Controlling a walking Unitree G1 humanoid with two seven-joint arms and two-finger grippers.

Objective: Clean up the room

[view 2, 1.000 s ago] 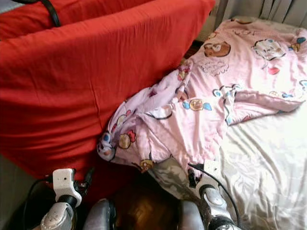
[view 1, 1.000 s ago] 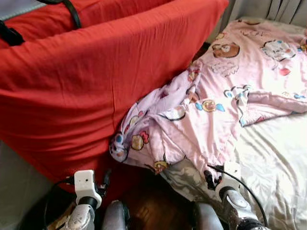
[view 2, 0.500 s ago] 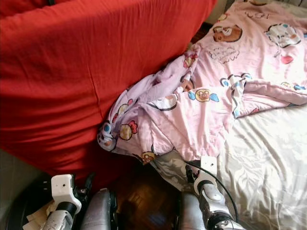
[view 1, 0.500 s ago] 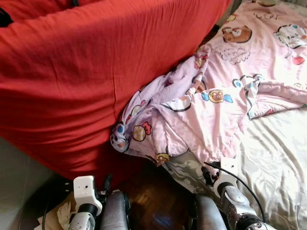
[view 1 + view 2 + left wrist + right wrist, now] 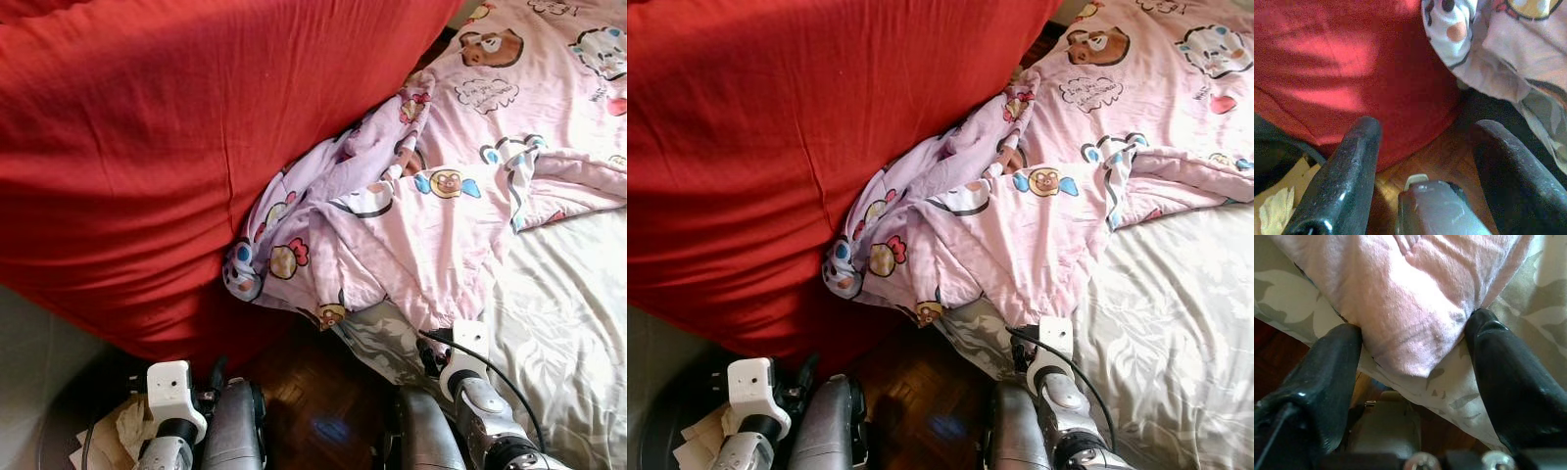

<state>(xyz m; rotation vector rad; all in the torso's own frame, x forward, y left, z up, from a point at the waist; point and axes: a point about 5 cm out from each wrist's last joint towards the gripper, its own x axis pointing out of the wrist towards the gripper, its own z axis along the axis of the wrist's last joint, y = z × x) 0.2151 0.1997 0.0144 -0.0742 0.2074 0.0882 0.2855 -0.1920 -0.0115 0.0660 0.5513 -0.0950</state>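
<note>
Camera dipped; pink blanket [image 5: 441,186] stays bunched.

silver arms [image 5: 485,421], white wrist cameras [image 5: 172,387], black cables [image 5: 495,377].

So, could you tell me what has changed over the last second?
The head camera has tipped down, so the scene slid up. Nothing was grasped or released. The pink blanket still hangs off the bed against the red cover; the left gripper and right gripper stay open.
</note>
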